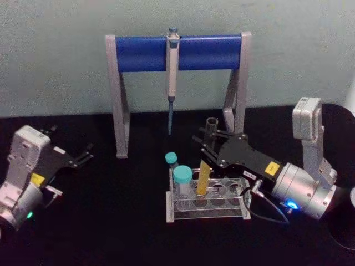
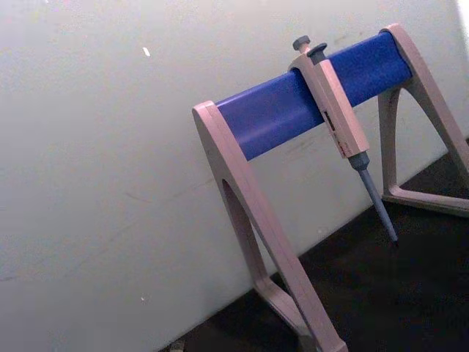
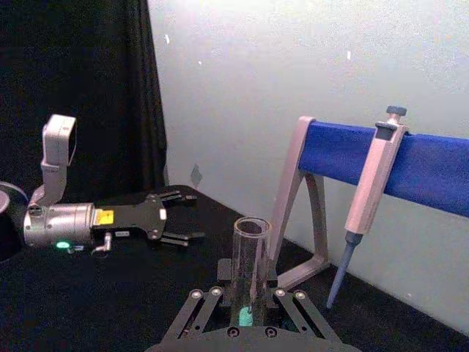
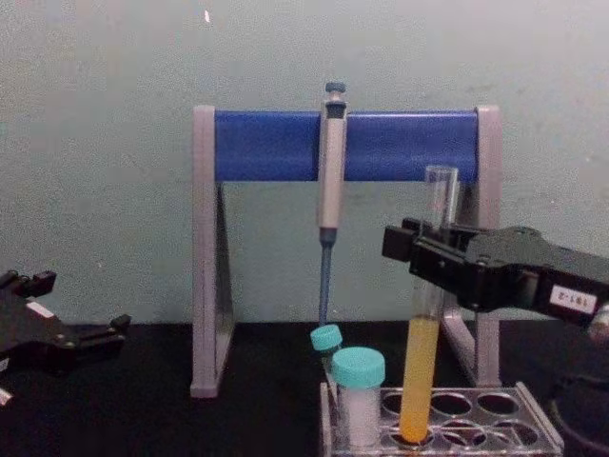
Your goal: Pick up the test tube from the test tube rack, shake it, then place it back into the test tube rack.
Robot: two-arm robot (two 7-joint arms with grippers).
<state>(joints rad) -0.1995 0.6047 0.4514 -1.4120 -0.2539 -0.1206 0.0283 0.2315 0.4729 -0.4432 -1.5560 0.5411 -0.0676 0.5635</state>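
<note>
Pipette stand (image 1: 144,52): upright at the back of the table, with a pipette (image 1: 172,72) hanging from its blue bar.

Left gripper (image 1: 85,153): parked well to the left, fingers spread, holding nothing.

Right gripper (image 1: 211,142): reaches in from the right, above the test tube rack (image 1: 216,215). Its fingers are pressed onto the bare upper glass of the test tube (image 1: 204,177).

Test tube: its round bottom is at the mouth of a front hole of the rack, and it is judged to be on its way back in. It leans slightly and is uncapped, with yellow liquid filling the lower part.

Two teal-capped tubes (image 1: 182,176): standing in the rack just beside the test tube, on the left.

Risks, as judgements:
- A slanted descent could drag the tube against the hole rim and tip or shift the light rack.
- Smooth glass may slip in the grip.
- Hard shaking could throw liquid out of the open mouth (no cap is fitted).
- A wide swing could strike the pipette tip or the capped tubes.
</note>
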